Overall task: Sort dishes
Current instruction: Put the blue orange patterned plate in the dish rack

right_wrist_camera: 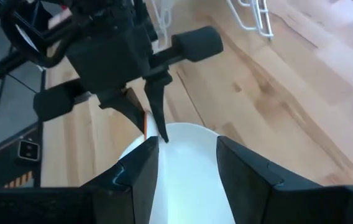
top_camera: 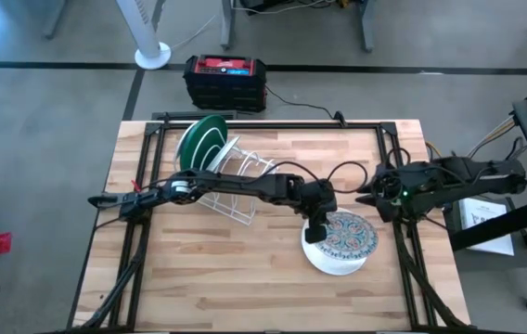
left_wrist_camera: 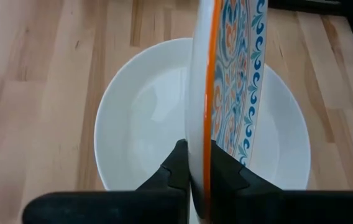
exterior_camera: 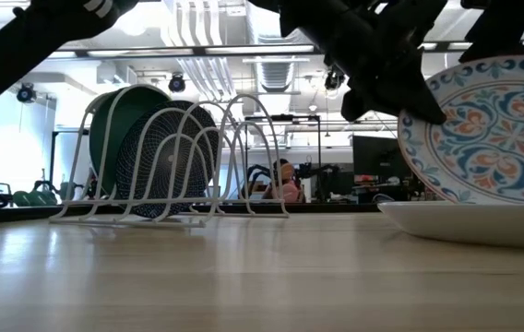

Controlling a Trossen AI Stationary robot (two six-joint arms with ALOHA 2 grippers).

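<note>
A white plate with a colourful floral pattern (top_camera: 349,234) stands tilted on edge over a plain white plate (top_camera: 330,261) right of the table's middle, with my left gripper (top_camera: 317,229) shut on it. My right gripper (right_wrist_camera: 186,168) hangs open just right of both plates, with nothing between its fingers. At the back left a white wire rack (top_camera: 236,190) holds a green plate (exterior_camera: 114,120) and a dark teal plate (exterior_camera: 165,157) upright in its slots. My left gripper pinches the patterned plate's orange-edged rim (left_wrist_camera: 201,146) between its two fingers, one on the patterned face and one on the white back. The fingers (left_wrist_camera: 178,163) come from the table's left, slanting down. The plate is tilted steeply; whether its lower edge (exterior_camera: 428,195) touches the white plate I cannot tell.
Bare wooden tabletop (top_camera: 217,269) lies at the near left and in front of the rack. A black and red box (top_camera: 225,80) stands on the floor beyond the far edge. Dark frame rails (top_camera: 134,250) run along the table's left and right sides.
</note>
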